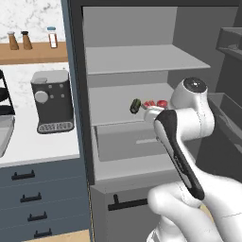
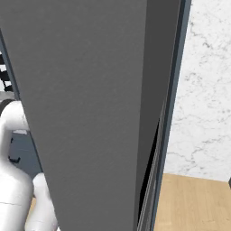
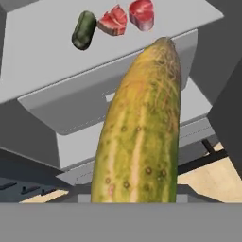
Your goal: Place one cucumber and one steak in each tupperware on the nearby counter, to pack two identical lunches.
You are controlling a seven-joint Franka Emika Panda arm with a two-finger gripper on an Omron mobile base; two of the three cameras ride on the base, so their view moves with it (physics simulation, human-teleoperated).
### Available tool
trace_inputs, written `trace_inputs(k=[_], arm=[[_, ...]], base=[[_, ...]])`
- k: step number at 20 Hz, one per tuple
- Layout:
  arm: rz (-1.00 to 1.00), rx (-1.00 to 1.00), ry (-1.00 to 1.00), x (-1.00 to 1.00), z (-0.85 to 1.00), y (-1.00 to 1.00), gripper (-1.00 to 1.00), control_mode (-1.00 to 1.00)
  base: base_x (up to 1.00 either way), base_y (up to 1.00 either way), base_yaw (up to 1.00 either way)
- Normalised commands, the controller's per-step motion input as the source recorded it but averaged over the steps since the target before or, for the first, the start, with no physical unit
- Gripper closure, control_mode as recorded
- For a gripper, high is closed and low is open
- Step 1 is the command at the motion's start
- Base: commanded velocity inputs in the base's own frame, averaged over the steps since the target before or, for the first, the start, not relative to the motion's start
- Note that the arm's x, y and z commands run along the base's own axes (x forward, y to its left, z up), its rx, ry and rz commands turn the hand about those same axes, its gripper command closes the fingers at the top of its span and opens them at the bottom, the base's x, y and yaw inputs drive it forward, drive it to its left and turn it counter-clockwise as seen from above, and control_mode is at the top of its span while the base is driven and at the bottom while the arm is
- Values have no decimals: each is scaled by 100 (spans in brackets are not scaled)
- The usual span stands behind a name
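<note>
While the claw is clamped on a yellow-green cucumber (image 3: 142, 127), I note its long axis runs straight out from the hand toward the cabinet shelf (image 1: 127, 109). My target, the white counter (image 1: 33, 142), lies well left of the arm; one tupperware partly seen.

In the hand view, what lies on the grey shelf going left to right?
Dark green cucumber → first steak → second steak. A yellowish cucumber is in front, held close to the camera.
</note>
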Motion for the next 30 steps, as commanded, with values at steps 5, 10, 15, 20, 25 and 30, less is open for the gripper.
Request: trace_inputs(k=[5,10,15,20,25,30], arm=[[2,0,0,-35,-2,1,100,100],[0,0,0,0,0,0,100,100],[0,0,0,0,0,0,100,100],[0,0,0,0,0,0,100,100],[0,0,0,0,0,0,100,100],[0,0,0,0,0,0,100,100]], base=[[-60,39,10],[-82,100,19],[-32,100,18],[48,100,6],[100,100,0],[100,100,-12]])
